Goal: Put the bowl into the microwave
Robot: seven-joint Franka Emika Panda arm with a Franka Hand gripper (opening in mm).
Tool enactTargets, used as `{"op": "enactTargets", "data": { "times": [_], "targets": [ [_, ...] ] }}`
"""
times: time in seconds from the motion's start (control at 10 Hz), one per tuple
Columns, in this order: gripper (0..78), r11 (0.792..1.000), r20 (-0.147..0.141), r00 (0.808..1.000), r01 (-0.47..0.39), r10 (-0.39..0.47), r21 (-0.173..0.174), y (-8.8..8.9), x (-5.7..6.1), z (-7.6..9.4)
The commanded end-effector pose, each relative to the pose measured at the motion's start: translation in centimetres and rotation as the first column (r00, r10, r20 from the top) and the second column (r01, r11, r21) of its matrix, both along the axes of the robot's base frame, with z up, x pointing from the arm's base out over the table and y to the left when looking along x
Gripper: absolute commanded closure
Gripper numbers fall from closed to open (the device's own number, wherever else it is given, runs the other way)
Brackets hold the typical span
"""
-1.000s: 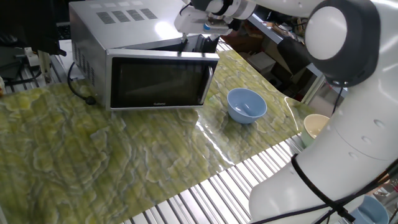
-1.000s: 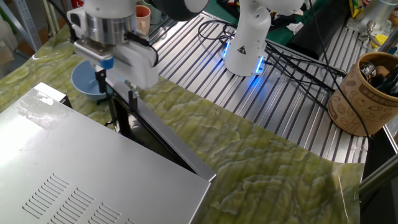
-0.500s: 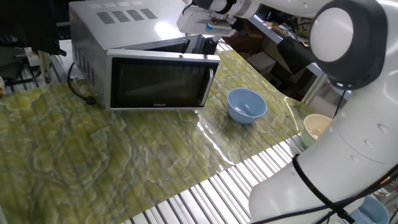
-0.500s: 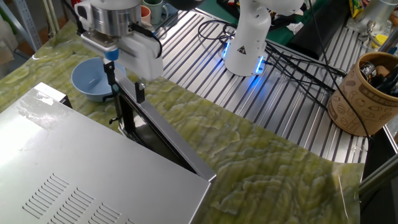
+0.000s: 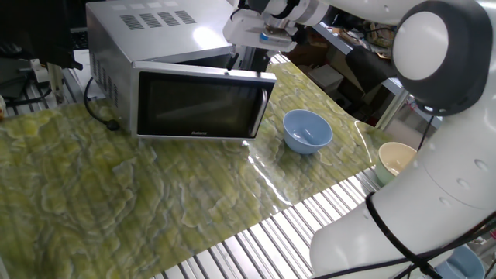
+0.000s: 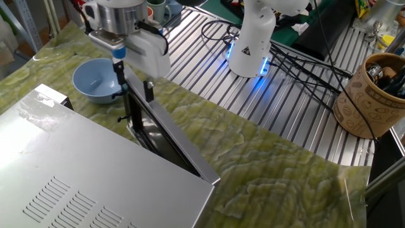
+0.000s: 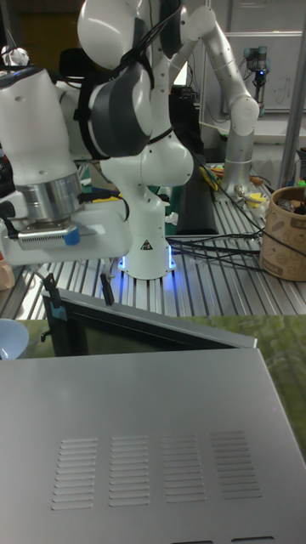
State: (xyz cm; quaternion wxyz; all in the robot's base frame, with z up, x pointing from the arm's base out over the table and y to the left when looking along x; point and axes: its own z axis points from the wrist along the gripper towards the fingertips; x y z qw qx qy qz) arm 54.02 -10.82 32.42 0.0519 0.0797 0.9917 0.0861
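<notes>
Bowl (image 5: 308,130) first: in one fixed view the light-blue bowl sits on the green mat just past the free end of the microwave door (image 5: 203,103), a bit toward the camera, touching nothing. The gripper (image 5: 249,56) is up at the door's top edge, right at that free end, fingers pointing down at the door's inner side and top edge. So from the hand, the bowl is down and off to the side away from the microwave (image 5: 147,58) body, pretty near. A cream-coloured cup (image 5: 395,160) sits farther out past the mat edge, not our target.

Other fixed view: here you look over the microwave (image 6: 88,183) top. The door (image 6: 166,138) is swung partway out and the gripper (image 6: 133,79) is at its outer end, no finger on the outer face. Jaws are fully spread with the door edge not between them, so they're not actually pinching it. The bowl (image 6: 95,81) is just beyond the door end, close by the fingers.

Tall fixed view: the gripper (image 7: 79,299) hangs over the door's far end, and only a sliver of the bowl (image 7: 10,337) shows at the frame edge, beside that same end.

My guess: door needs to swing wider before going for the bowl.
</notes>
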Motion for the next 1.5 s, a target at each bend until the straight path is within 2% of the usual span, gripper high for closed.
{"op": "enactTargets", "data": {
  "times": [0.1, 0.2, 0.3, 0.4, 0.6, 0.9, 1.5],
  "targets": [
    [0.1, 0.999, -0.027, 0.999, 0.039, -0.038, 0.026, 0.3, -1.2, 0.2],
    [0.1, 0.998, -0.030, 0.998, 0.048, -0.047, 0.027, 0.4, -1.5, 0.2],
    [0.1, 0.997, -0.040, 0.997, 0.072, -0.071, 0.031, 0.8, -2.2, 0.0],
    [0.1, 0.997, -0.042, 0.996, 0.076, -0.074, 0.031, 0.9, -2.3, 0.0],
    [0.1, 0.992, -0.065, 0.991, 0.123, -0.120, 0.034, 1.9, -3.6, 0.1],
    [0.1, 0.985, -0.092, 0.983, 0.165, -0.160, 0.043, 2.9, -4.7, 0.4],
    [0.1, 0.977, -0.130, 0.972, 0.206, -0.197, 0.061, 4.6, -6.6, 1.1]
  ]
}}
